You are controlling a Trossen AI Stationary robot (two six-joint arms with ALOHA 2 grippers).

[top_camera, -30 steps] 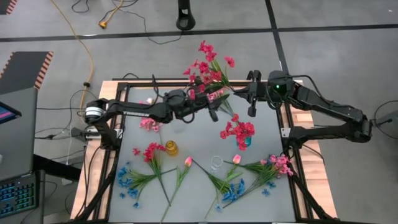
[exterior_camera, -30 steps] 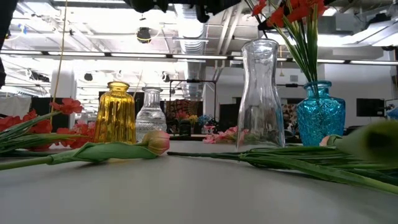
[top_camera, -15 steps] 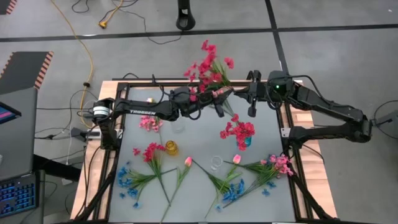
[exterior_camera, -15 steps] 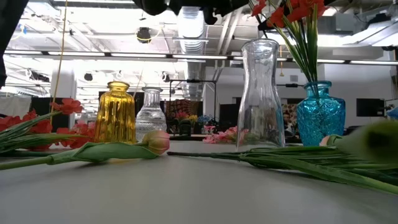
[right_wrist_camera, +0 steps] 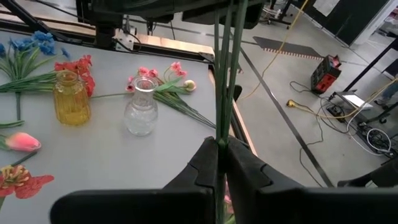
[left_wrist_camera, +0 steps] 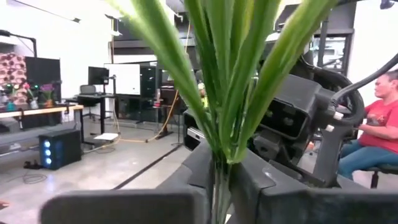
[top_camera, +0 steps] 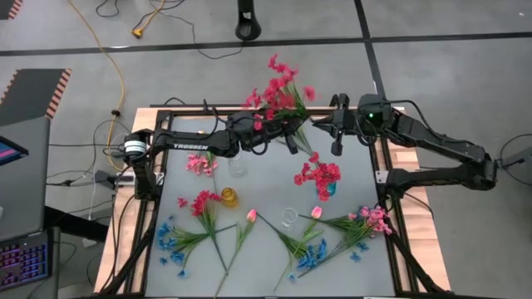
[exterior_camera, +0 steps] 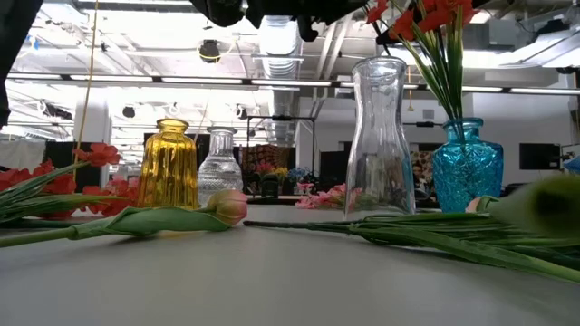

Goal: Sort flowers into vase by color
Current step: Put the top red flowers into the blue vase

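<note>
Hands, left [left_wrist_camera: 219, 180] and right [right_wrist_camera: 221, 163], both pinch red sprig [top_camera: 278, 90] stems.

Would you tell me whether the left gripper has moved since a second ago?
Yes: the left gripper slid toward the right gripper, farther from the yellow vase.

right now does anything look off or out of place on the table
Yes: both grippers are shut on one red bunch held above the table's far edge, left gripper, right gripper. Most other flowers lie loose on the table; only the blue vase is filled.
</note>
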